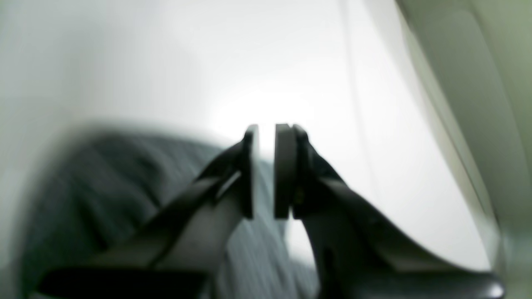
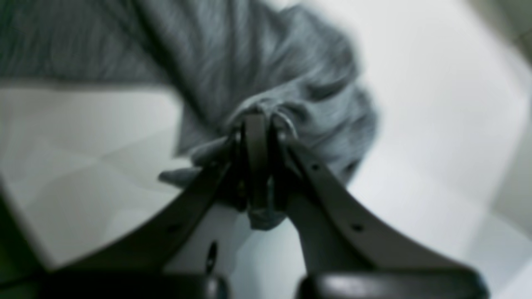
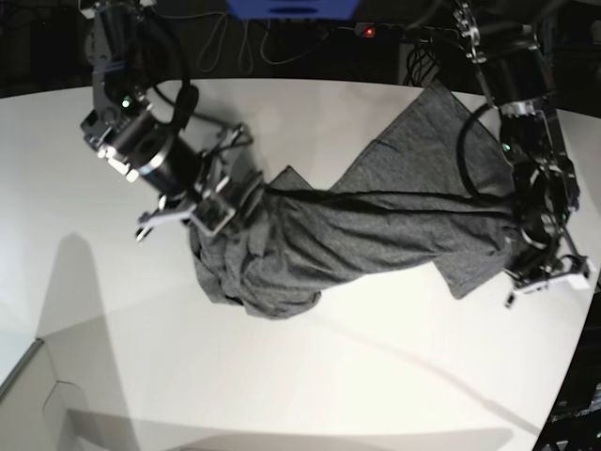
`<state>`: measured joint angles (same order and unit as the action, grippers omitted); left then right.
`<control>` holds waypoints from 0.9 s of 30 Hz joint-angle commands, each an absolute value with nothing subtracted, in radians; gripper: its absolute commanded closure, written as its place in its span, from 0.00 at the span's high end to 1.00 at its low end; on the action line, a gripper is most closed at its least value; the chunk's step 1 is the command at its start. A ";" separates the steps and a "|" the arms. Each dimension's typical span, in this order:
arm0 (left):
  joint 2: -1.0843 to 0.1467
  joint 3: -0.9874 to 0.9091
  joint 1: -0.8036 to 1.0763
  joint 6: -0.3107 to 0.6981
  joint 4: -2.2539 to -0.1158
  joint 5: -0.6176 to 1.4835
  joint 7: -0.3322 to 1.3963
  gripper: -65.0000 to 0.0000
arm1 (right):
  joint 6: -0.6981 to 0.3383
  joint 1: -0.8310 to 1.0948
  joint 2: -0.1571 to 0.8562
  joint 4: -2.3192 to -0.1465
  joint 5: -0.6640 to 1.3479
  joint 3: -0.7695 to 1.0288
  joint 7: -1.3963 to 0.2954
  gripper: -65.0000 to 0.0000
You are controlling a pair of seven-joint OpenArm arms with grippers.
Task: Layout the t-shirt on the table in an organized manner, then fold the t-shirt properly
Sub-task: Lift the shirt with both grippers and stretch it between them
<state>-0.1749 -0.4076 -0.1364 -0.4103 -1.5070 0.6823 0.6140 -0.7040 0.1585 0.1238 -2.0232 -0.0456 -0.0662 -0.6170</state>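
You are laying out the t-shirt [image 3: 357, 225], bunched and stretched across the table [image 3: 282, 376]. Your right gripper [image 2: 257, 166] is pinching a fold; your left gripper [image 1: 264, 170] is standing slightly parted, empty. Next, regrip a corner.

You have one t-shirt [image 3: 376, 225], dark heather-grey, on one white table [image 3: 310, 376]. Two robot arms work over it, each ending in one gripper: the left gripper [image 1: 266, 170] and the right gripper [image 2: 257, 166].

right gripper [image 2: 262, 160] clamped on bunched t-shirt [image 2: 266, 62] above table [image 2: 415, 124]
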 commanded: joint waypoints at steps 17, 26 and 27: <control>-0.114 -0.113 0.099 -0.407 -1.520 0.605 0.783 0.10 | -0.698 -0.073 0.128 -2.032 -0.035 -0.013 -0.591 0.00; -0.308 -0.113 0.094 -0.407 -1.455 0.575 0.648 0.10 | -0.698 -0.099 0.186 -2.040 -0.036 -0.013 -0.584 0.00; -0.328 -0.113 0.094 -0.407 -1.455 0.575 0.627 0.10 | -0.698 -0.096 0.193 -2.040 -0.036 -0.015 -0.585 0.00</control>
